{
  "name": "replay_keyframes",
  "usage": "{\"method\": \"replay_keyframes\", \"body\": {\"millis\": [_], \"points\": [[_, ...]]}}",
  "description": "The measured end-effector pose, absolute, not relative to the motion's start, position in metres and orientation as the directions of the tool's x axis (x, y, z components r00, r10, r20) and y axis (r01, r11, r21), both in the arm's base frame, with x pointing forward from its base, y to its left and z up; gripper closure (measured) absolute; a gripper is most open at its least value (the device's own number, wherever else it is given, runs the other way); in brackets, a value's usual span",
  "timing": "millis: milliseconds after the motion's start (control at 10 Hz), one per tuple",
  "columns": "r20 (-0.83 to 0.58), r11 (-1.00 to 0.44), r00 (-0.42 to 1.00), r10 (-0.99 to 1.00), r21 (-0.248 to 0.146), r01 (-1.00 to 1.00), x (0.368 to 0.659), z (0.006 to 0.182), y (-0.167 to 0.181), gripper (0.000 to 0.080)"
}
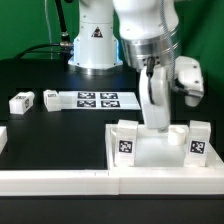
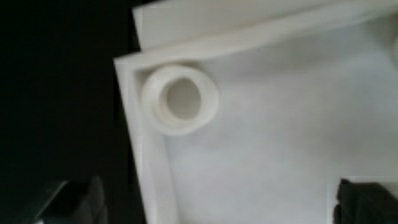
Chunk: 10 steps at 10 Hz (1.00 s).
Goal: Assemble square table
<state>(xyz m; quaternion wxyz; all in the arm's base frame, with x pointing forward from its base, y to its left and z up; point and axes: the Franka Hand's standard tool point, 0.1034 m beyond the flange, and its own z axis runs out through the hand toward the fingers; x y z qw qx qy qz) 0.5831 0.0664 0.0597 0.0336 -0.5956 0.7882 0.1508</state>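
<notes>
Long white border rail [image 1: 60, 182] runs across 6 o'clock of the exterior view, closest to the lens; it's a stop, not a furniture part. Just behind it, toward 5 o'clock, sits the big white plastic square tabletop [image 1: 160, 160], rim up and tight against the rail, prob. so it can't slide when I press on it. Two upright tagged white pieces [image 1: 125, 143] stand at its near edge, one per side. Can't tell if they're legs or part of the top.

My gripper [image 1: 155, 120] hangs over the tabletop, pointing down at a slight tilt. In the wrist view my dark fingers [image 2: 89, 200] are spread wide w/ nothing between them, so no grasp. Beneath them I see the tray floor, the raised rim and one round corner socket [image 2: 183, 100], which is empty.

Two short white tagged block legs [image 1: 22, 102] lie loose at 9 o'clock, well apart from the top and just beside the marker board [image 1: 95, 99], which is nearer centre toward 10 o'clock. They're laid out clear of the top, prob. for easy picking.

With that socket bare, I judge the task is early. Next step is likely fetching a leg.
</notes>
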Motion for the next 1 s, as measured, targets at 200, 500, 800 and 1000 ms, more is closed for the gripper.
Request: {"method": "replay_keyframes", "body": {"millis": [200,500,800,1000], "points": [[-0.232,0.305,-0.283,-0.931,-0.065,-0.95,0.584,0.061,0.046,0.0151],[-0.232,0.308,-0.288,-0.929,-0.054,-0.95,0.576,0.058,0.049,0.0151],[-0.244,0.228,-0.221,-0.944,0.0,-0.974,0.561,0.052,0.056,0.0151],[-0.238,0.113,-0.108,-0.965,-0.007,-0.994,0.551,0.047,0.045,0.0151]]}}
